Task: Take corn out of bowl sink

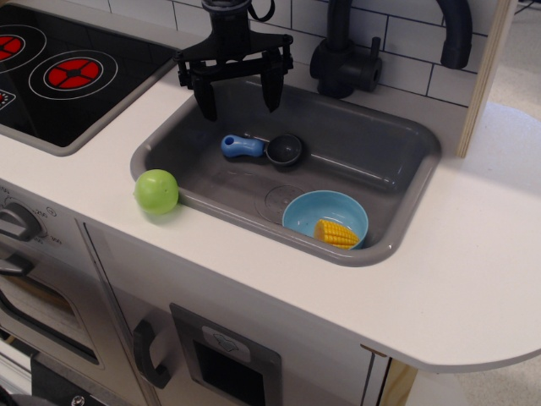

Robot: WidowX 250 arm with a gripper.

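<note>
Plainly, the corn (337, 233) lies on its side inside the light-blue bowl (306, 213), settled against the bowl's near right wall, likely because the smooth curved floor lets a stubby cob roll to the low edge. The bowl itself sits on the floor of the grey sink (372, 139), tucked into the near right corner, close to the front rim.

The tool (237, 95) hangs over the far left part of the basin with its two black fingers spread wide and nothing between them. It is well apart from the bowl, so the grasp has not begun; the spread stance looks like readiness for a descent over the cob, not a hold on anything.

Between the tool and the bowl rests a small dark grey cup with a blue handle (265, 148), lying on the sink floor near the middle. A path toward the corn would probably have to pass above or beside it. A lime-green ball (156, 191) sits on the white desk (473, 279) at the sink's left front corner, touching or nearly touching the rim, and a black faucet (342, 59) stands behind the basin.

Because the cob rests near the bowl wall, the fingers may need to straddle it along its short axis to avoid pinching the rim.
</note>
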